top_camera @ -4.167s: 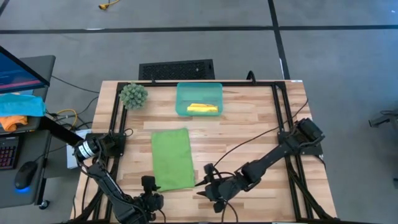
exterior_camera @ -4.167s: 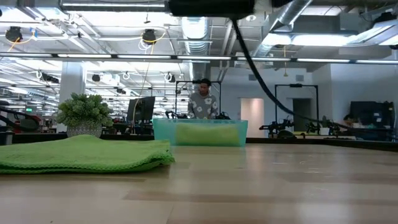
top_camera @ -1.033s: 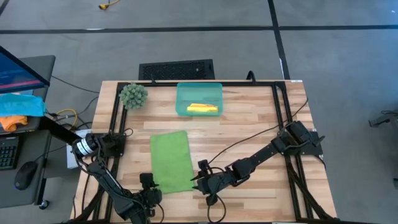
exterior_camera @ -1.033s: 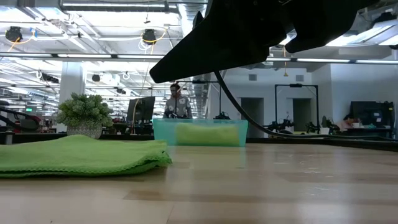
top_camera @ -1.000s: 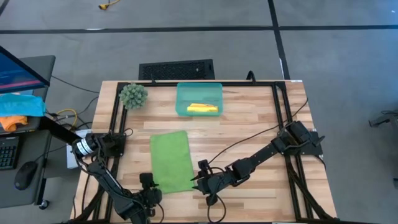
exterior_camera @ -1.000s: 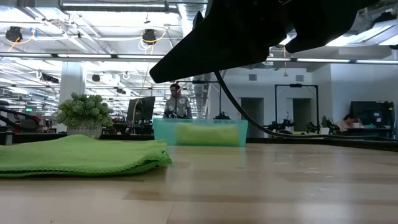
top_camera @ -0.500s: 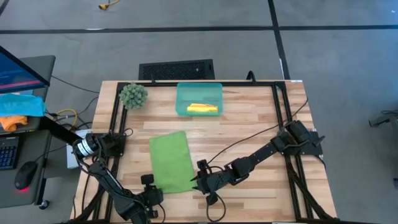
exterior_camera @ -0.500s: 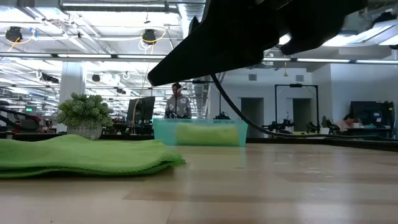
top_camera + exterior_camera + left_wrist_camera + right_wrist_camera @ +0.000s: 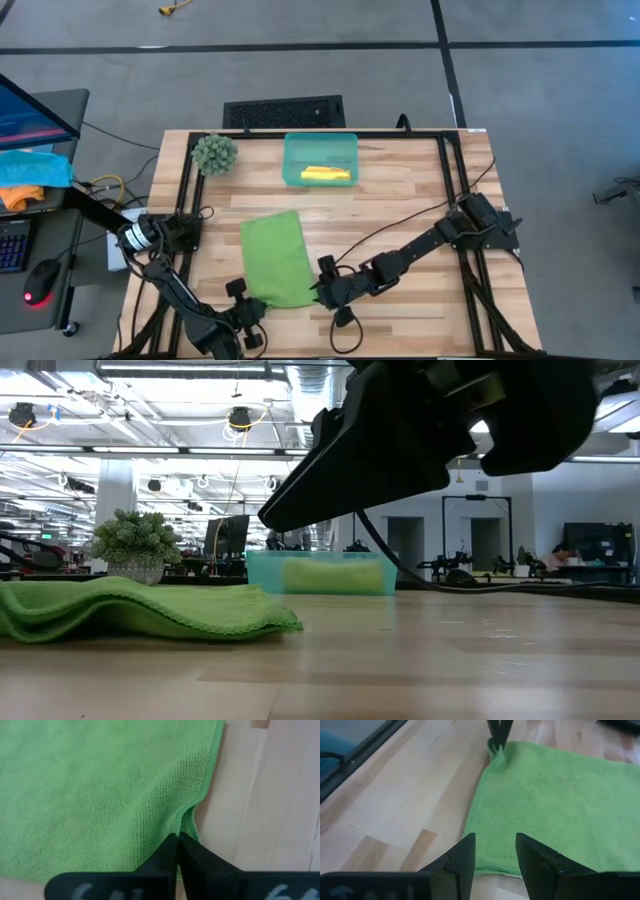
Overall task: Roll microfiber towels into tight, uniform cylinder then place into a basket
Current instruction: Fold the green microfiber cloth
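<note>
At the table's near edge:
Left claw [image 9: 178, 840]: pinched shut on the green towel's [image 9: 274, 258] corner, to start a roll.
Right claw [image 9: 495, 851]: jaws apart, poised at the opposite corner (not yet gripping).
Basket [image 9: 293, 172]: far side, yellow towel [image 9: 326, 175] inside.

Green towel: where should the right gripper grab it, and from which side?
Probably the near corner on the right arm's side, approached low from the towel's right side. The green towel lies flat, so only its thin hem offers a pinch. The left gripper is shut on the opposite near corner, and the right gripper sits open facing that hem, so a matching grip would let both start the roll.
</note>
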Controlling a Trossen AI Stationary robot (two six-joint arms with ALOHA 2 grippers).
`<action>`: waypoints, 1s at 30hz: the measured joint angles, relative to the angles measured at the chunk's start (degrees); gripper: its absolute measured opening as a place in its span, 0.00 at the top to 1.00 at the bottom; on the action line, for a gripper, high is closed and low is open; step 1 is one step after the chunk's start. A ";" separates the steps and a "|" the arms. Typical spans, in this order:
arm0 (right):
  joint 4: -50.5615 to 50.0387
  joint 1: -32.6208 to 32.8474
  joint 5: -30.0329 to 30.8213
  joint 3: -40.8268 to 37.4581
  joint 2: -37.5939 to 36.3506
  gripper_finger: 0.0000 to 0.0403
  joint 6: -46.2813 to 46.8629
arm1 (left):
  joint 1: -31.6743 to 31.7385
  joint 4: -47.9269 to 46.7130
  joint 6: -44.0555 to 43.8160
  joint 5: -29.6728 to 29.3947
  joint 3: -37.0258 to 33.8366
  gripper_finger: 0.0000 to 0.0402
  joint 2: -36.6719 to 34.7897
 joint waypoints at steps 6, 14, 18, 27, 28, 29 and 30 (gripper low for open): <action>-0.01 0.46 -0.85 -0.01 0.00 0.59 0.44 | 0.16 -0.04 -1.60 -0.07 0.03 1.00 -0.05; 0.35 0.43 -0.85 0.01 0.55 0.59 0.46 | 0.24 -0.08 -4.02 -0.10 0.08 1.00 -0.36; 2.03 0.43 -0.91 -0.15 4.53 0.59 0.57 | 0.39 -0.19 -4.22 -0.43 0.12 1.00 -1.89; 5.14 0.58 -0.90 0.36 7.47 0.59 0.59 | 1.48 -0.44 -2.25 1.31 0.17 1.00 -3.06; 5.08 0.41 -0.90 0.34 7.45 0.59 0.58 | 1.66 -0.45 -2.18 1.71 0.17 1.00 -3.05; 5.22 0.34 -0.89 0.34 7.45 0.59 0.59 | 1.71 -0.46 -1.86 1.73 0.17 1.00 -3.04; 5.04 0.28 -0.86 0.35 7.45 0.59 0.59 | 1.72 -0.44 -1.49 1.74 0.17 1.00 -3.04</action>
